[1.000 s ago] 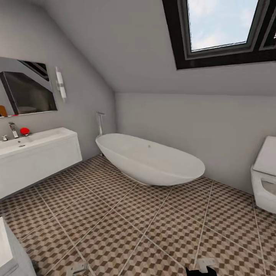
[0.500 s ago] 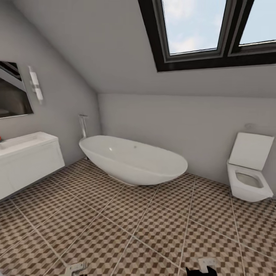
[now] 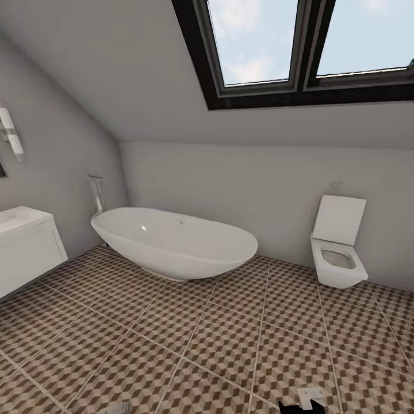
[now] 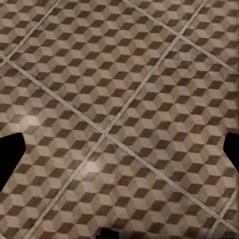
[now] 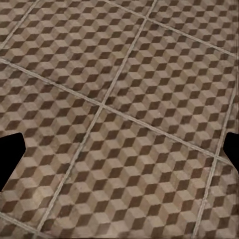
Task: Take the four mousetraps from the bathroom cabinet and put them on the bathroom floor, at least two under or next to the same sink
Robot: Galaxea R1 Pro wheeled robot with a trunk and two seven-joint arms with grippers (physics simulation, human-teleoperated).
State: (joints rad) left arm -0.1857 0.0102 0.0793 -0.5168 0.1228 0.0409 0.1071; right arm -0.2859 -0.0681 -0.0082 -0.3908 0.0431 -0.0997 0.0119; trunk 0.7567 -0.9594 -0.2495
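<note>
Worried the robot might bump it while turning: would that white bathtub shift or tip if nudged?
Probably not. The bathtub looks large and thick-walled, so likely heavy. It narrows to a smaller base on the bathroom floor, yet sits low and wide, so tipping seems unlikely. Its glossy surface probably is slippery.

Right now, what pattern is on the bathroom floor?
The bathroom floor has a brown, beige and white cube pattern with pale grout lines; clearest in the right wrist view.

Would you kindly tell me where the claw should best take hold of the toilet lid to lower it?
Probably its top edge, approached from the front and above: the toilet lid stands raised against the wall, joined to the bowl at its lower end, so the upper edge is the free, thin part to pinch.
</note>
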